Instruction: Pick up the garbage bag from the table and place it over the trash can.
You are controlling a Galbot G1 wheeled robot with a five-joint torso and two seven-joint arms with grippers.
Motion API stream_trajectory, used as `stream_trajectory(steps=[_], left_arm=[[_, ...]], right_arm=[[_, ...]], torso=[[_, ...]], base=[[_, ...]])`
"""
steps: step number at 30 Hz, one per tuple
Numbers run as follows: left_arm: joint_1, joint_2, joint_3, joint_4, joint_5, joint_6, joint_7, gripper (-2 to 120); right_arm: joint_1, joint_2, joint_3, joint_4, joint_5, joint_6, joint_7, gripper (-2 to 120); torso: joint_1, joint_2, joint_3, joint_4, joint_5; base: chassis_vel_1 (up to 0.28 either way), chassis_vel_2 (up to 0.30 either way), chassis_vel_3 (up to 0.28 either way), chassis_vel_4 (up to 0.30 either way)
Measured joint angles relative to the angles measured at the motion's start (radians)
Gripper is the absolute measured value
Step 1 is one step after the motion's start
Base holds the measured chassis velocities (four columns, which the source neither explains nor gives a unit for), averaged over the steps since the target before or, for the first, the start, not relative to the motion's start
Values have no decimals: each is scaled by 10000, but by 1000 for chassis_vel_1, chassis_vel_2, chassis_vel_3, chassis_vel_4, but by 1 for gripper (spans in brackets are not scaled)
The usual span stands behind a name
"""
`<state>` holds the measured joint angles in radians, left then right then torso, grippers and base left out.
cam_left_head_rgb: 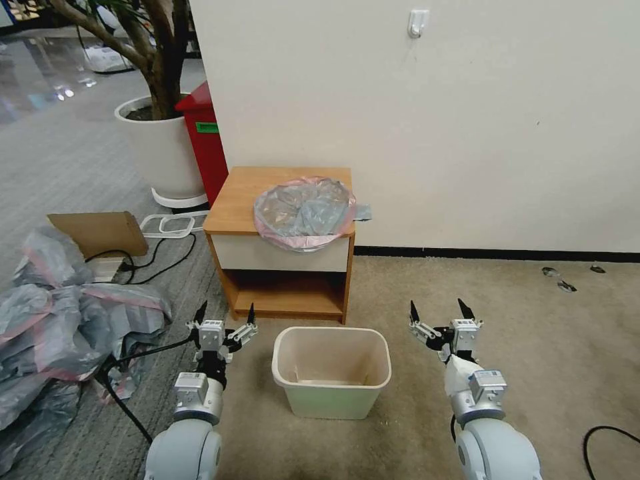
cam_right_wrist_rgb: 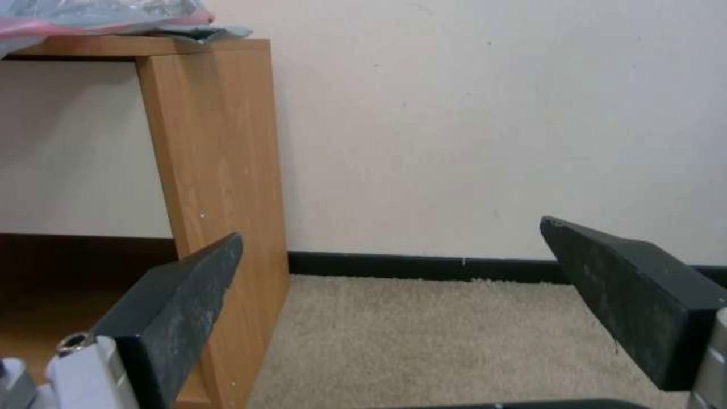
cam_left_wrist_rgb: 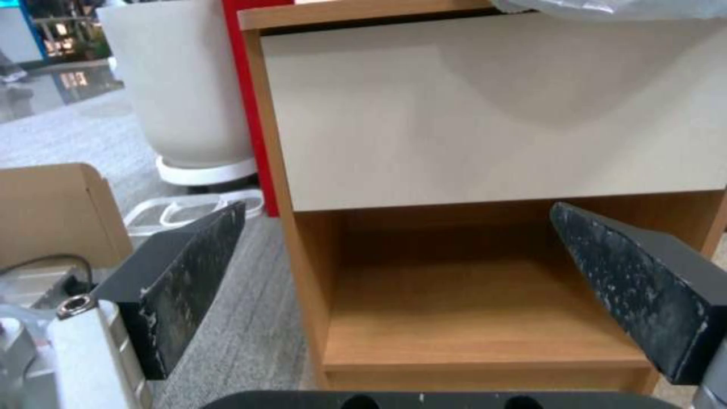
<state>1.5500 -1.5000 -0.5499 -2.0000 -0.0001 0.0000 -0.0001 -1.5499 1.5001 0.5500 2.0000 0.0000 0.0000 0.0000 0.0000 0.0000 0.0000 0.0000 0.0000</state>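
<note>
The garbage bag [cam_left_head_rgb: 305,212], thin grey plastic with a pink rim, lies crumpled on the table [cam_left_head_rgb: 240,193], a small light-wood cabinet with a white drawer front, and droops over its front edge. The cream trash can [cam_left_head_rgb: 331,371] stands empty on the carpet just in front of the table. My left gripper [cam_left_head_rgb: 225,315] hangs open to the can's left, low before the cabinet's shelf [cam_left_wrist_rgb: 469,318]. On the can's right, my right gripper [cam_left_head_rgb: 439,311] is also open, facing the cabinet's side panel [cam_right_wrist_rgb: 220,170] and the wall. An edge of the bag [cam_right_wrist_rgb: 99,17] shows on the tabletop.
A heap of grey-and-pink bags [cam_left_head_rgb: 60,320] lies on the floor at the left, with a cardboard box [cam_left_head_rgb: 100,232] and cables behind it. A white plant pot [cam_left_head_rgb: 163,150] and a red bin [cam_left_head_rgb: 207,143] stand left of the table. Open carpet lies to the right.
</note>
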Motion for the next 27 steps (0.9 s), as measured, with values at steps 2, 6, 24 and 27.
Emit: stream_trajectory(steps=[2,6,24,27], left_arm=[[0,0,0,0,0,0,0,100],[0,0,0,0,0,0,0,100],[0,0,0,0,0,0,0,100],[0,0,0,0,0,0,0,100]], right_arm=[[0,0,0,0,0,0,0,100],[0,0,0,0,0,0,0,100],[0,0,0,0,0,0,0,100],[0,0,0,0,0,0,0,100]], torso=[[0,0,0,0,0],[0,0,0,0,0],[0,0,0,0,0],[-1,0,0,0,0]], base=[[0,0,0,0],[0,0,0,0],[0,0,0,0],[0,0,0,0]])
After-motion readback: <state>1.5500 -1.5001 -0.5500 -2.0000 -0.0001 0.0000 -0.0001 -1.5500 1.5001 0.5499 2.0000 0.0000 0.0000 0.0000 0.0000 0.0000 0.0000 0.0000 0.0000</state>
